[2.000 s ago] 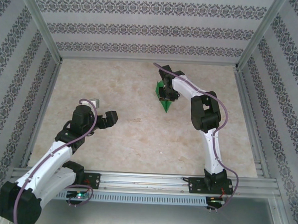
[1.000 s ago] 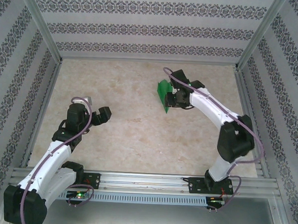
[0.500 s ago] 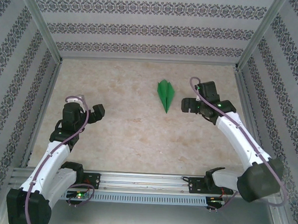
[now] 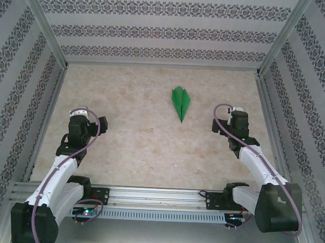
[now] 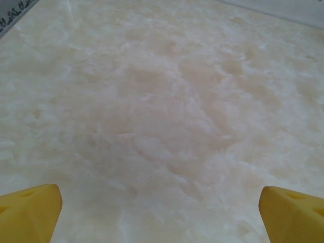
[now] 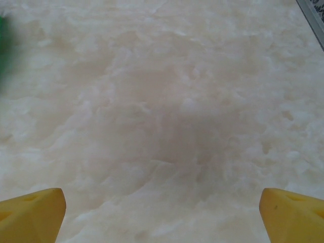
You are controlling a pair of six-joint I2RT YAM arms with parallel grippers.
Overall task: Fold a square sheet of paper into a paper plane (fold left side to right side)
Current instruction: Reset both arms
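Wrist views show left gripper (image 5: 162, 215) and right gripper (image 6: 162, 215) spread wide, seemingly gripping nothing.

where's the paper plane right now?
Top view: the paper plane lies on the table, far half, just right of centre, nose toward the arms, left of and apart from the right gripper.

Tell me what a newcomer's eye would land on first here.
The bright green paper plane stands out, lying alone on the pale marbled table, towards the far middle, with its sharp nose pointing to the near side. The left gripper and the right gripper hang open on either side, nearer the arm bases, neither touching it.
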